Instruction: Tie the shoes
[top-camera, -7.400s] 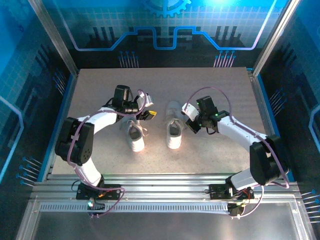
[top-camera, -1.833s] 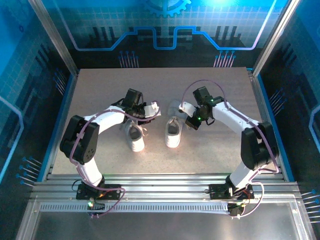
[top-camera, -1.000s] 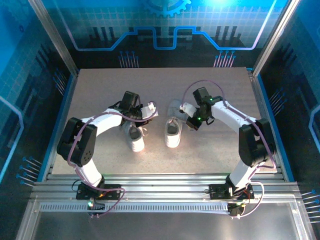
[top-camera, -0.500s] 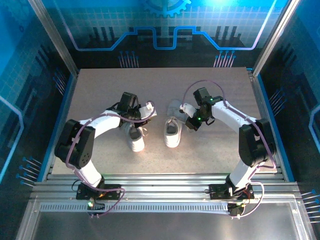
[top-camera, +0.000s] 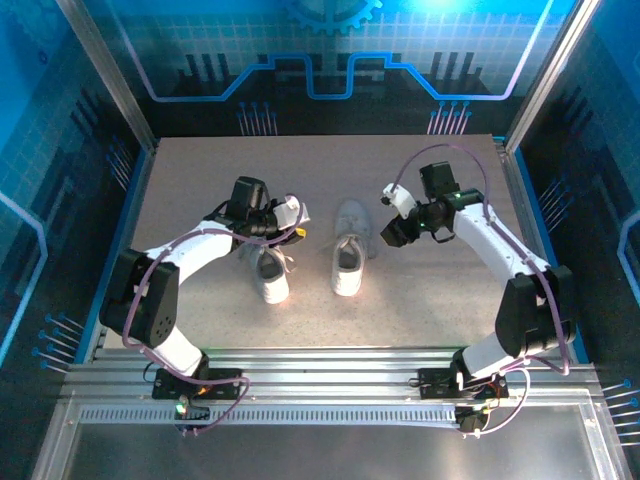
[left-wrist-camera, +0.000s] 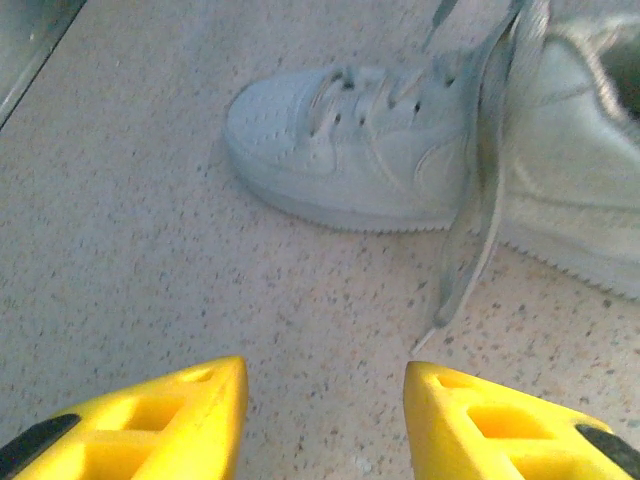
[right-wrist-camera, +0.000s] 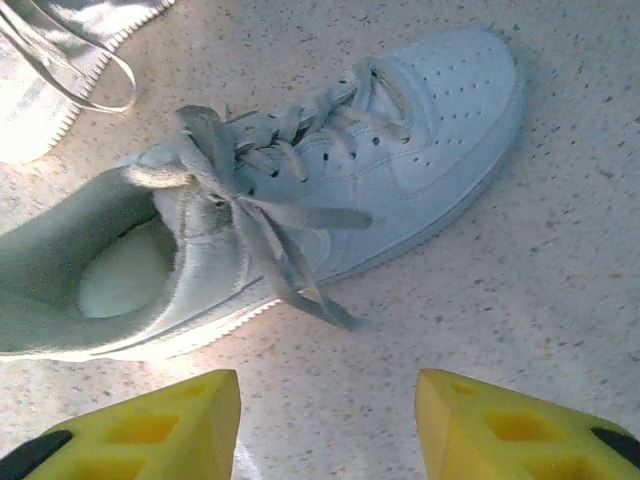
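While your left yellow fingers (left-wrist-camera: 150, 420) and right yellow fingers (right-wrist-camera: 500, 425) sit released, gripping nothing, small white low-top sneakers (top-camera: 347, 262) rest on speckled tabletop (top-camera: 420, 300).

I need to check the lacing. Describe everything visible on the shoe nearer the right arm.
The shoe is a white low-top sneaker, leather-like, with a perforated toe, pale ribbed sole and open collar showing the insole. It stands upright on the speckled table, toe pointing to the far edge. Its laces cross at the tongue; loose ends drape down its side onto the table. Nothing grips it.
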